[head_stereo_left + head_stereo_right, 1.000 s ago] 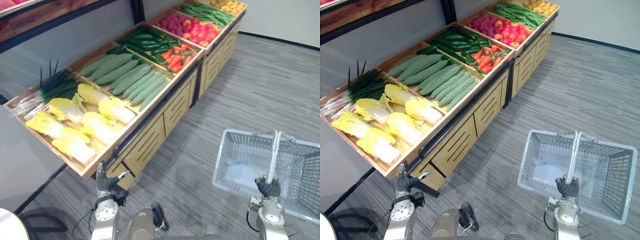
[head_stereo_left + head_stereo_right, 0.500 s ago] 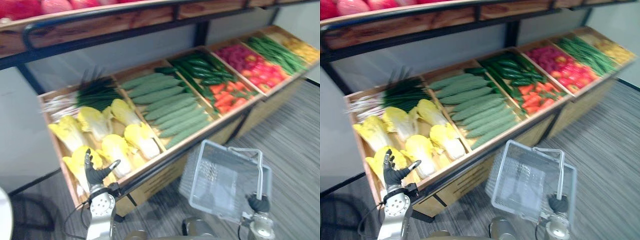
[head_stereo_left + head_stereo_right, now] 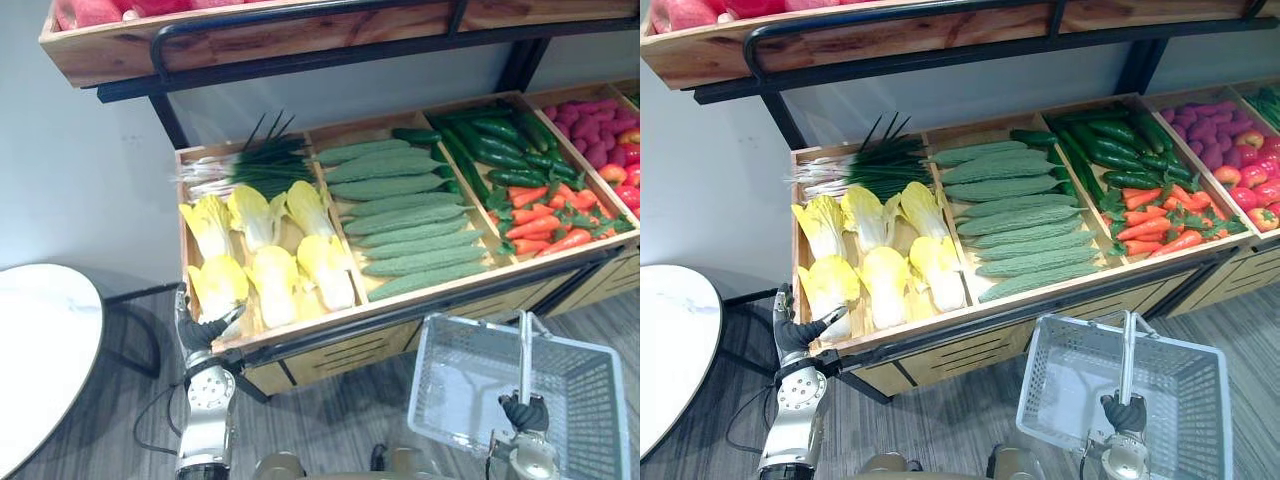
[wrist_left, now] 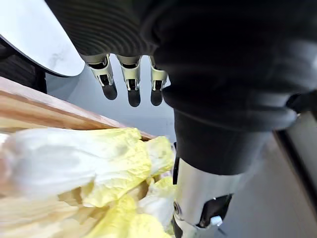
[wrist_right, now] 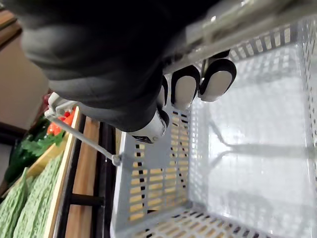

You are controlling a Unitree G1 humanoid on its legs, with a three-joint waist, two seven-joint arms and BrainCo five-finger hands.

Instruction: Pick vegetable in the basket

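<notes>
Six cabbages point(image 3: 272, 285): you are looking at pale yellow heads lying in the leftmost compartment of the wooden display bin point(image 3: 420, 296); none is being lifted.
Nearest cabbage point(image 3: 220, 287): it is lying at the front left corner of that compartment, just beside the left robot hand.
Left robot hand point(image 3: 205, 328): it is hovering at the bin's front left corner, released, with its fingers point(image 4: 130, 82) stretched straight and holding nothing.
Basket point(image 3: 470, 324): it is hanging empty in front of the bin, well apart from the cabbages.
Right robot hand point(image 3: 526, 412): it is clenching round the basket's handle point(image 3: 523, 355) and carrying it.
Neighbours: green onions point(image 3: 245, 165) are lying behind the cabbages, ridged green gourds point(image 3: 400, 215) are filling the next compartment, and cucumbers point(image 3: 500, 150) and carrots point(image 3: 545, 215) are sitting beyond.
Progress: judging by the empty basket and the bare left palm, you are only beginning. The grasp, the lift, the carry across and the drop are all waiting to be done.
Hard to make out: you are not getting a clear look at whether the left thumb is touching the leaves. The red produce point(image 3: 610, 150) is running off the right edge, the upper shelf point(image 3: 300, 35) is cut off at the top, and a round white tabletop point(image 3: 40, 340) is cut off at the left.
</notes>
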